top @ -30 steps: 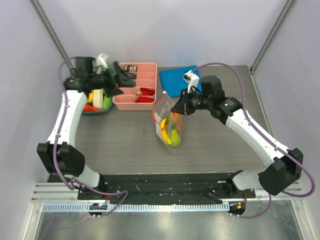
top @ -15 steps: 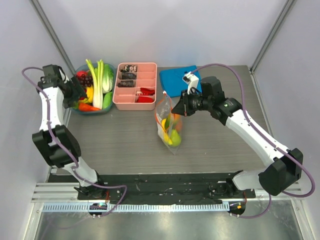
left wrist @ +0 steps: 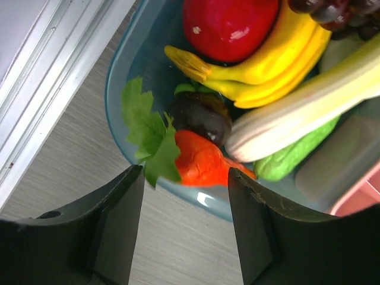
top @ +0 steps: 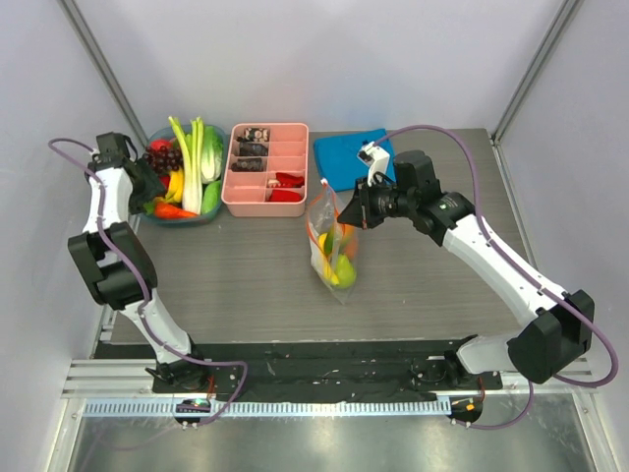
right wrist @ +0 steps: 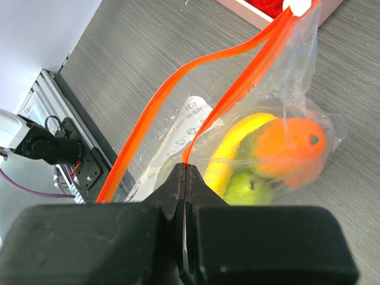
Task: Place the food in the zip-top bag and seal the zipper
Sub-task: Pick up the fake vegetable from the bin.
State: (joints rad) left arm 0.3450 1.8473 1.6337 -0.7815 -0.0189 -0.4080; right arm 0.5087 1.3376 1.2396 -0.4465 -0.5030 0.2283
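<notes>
The teal bowl at the back left holds food: a banana, a red fruit, a carrot with a green leaf, a dark purple piece and pale leafy stalks. My left gripper is open and empty at the bowl's left rim, its jaws on either side of the carrot's near end. My right gripper is shut on one side of the zipper and holds the zip-top bag upright with its mouth open. An orange, a yellow piece and a green pear lie inside it.
A pink compartment tray stands right of the bowl, and a folded blue cloth lies behind the bag. The zipper's white slider sits at the strip's far end. The table's left edge and a metal rail run beside the bowl.
My left arm has swung from above the bowl and tray out to the bowl's left side. The right arm and the bag have not moved.
</notes>
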